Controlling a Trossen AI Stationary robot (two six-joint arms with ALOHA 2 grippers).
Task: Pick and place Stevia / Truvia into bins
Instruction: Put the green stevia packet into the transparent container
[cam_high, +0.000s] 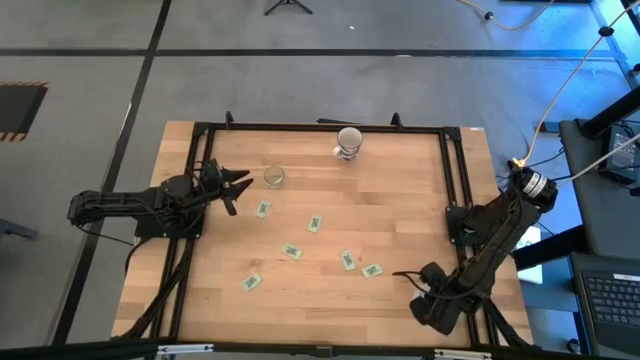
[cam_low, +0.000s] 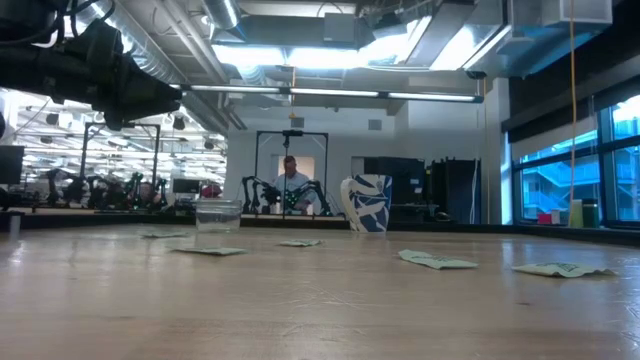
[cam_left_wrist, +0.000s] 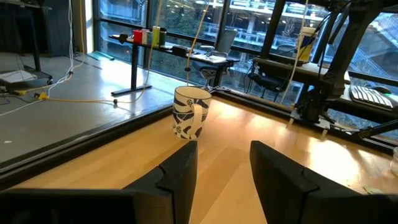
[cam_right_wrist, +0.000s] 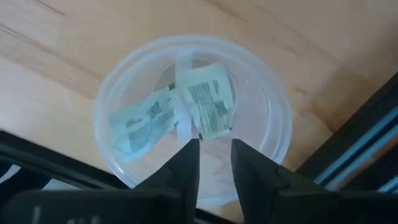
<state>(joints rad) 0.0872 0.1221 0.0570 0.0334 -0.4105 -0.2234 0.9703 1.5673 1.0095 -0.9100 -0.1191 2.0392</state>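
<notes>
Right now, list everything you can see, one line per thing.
loose packets: six, white and green, scattered mid-table
packets in a tub: two, white and green
tubs: two, clear; one toward the far left of the table, one beside a black rail, holding the two packets
mug: one, white and blue, far edge of the table
table: one, light wood
frame: one, black, around the table
person: one, far back in the room
left gripper: open, by the far-left tub
right gripper: open, above the tub with packets
</notes>
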